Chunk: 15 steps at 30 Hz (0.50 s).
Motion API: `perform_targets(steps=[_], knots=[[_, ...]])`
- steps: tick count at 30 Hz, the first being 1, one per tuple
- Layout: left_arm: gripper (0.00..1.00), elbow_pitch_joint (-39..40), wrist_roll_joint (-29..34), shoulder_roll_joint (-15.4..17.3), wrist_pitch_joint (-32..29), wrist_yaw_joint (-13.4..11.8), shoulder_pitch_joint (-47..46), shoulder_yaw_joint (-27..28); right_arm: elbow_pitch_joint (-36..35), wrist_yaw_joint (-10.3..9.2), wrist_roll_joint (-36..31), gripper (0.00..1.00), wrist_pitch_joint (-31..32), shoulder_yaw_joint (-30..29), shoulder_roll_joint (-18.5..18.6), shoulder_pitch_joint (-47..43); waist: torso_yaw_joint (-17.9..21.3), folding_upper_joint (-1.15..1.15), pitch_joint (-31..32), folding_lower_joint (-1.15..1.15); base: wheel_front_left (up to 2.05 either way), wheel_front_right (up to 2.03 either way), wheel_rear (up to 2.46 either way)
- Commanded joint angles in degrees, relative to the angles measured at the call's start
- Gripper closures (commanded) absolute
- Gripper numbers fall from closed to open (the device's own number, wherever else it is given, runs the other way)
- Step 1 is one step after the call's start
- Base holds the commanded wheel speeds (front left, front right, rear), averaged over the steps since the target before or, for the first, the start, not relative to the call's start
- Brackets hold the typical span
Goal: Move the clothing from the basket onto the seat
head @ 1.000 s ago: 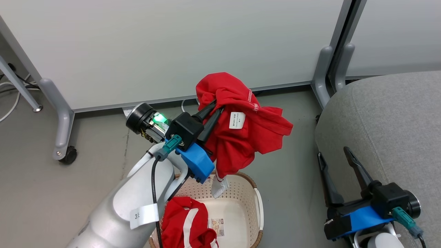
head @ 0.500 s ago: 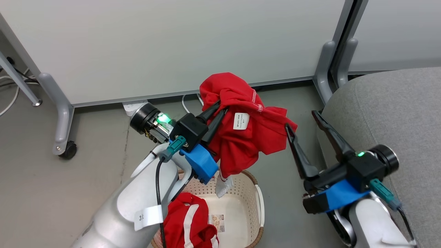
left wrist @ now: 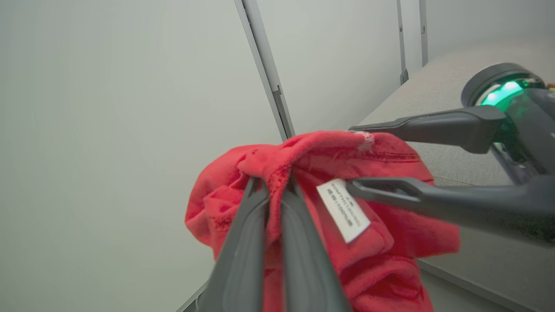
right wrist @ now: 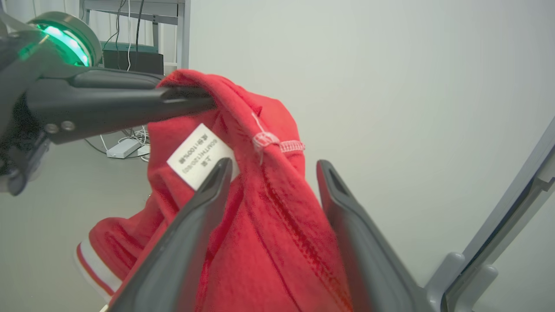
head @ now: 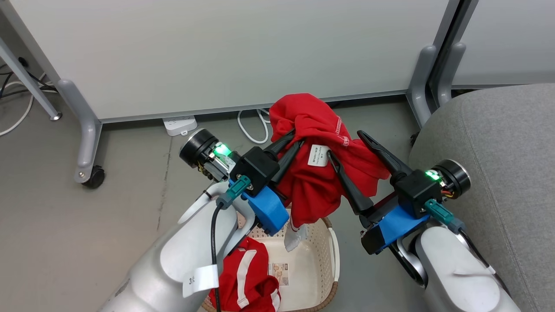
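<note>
Grey floor (head: 86, 242) under basket (head: 334, 251), striped garment (head: 247, 277) inside. Lifted garment (head: 321, 182) above basket: left gripper (head: 297, 138) fingers pressed together pinching it; right gripper (head: 345, 144) fingers spread, straddling its fold.

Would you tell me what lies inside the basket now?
One red striped garment and a printed sticker on the basket floor; the left forearm hides its left side.
</note>
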State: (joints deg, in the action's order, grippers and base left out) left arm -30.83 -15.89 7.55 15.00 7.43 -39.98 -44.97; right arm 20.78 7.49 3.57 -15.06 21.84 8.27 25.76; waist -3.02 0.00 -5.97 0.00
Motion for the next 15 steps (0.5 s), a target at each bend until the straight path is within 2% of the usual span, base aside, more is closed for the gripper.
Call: perform_targets(steps=[1,14,15], knots=[[1.00,0.3,0.3,0.0,0.3,0.0,-0.6,0.1,0.7,0.01,0.4,0.00,-0.2,0.1,0.3,1.0,-0.1,0.00,-0.1,0.00,0.00,0.00,0.00],[1.00,1.5,0.3,0.1,0.3,0.1,-1.0,-0.7,10.9,0.01,2.5,0.00,-0.2,3.3,-1.1,4.3,0.0,0.00,-0.8,0.00,0.00,0.00,0.00],[1.00,1.5,0.2,0.1,0.3,0.1,-1.0,-0.8,11.5,0.01,2.9,0.58,-0.2,3.7,-1.2,4.6,0.1,0.00,-0.7,0.00,0.00,0.00,0.00]])
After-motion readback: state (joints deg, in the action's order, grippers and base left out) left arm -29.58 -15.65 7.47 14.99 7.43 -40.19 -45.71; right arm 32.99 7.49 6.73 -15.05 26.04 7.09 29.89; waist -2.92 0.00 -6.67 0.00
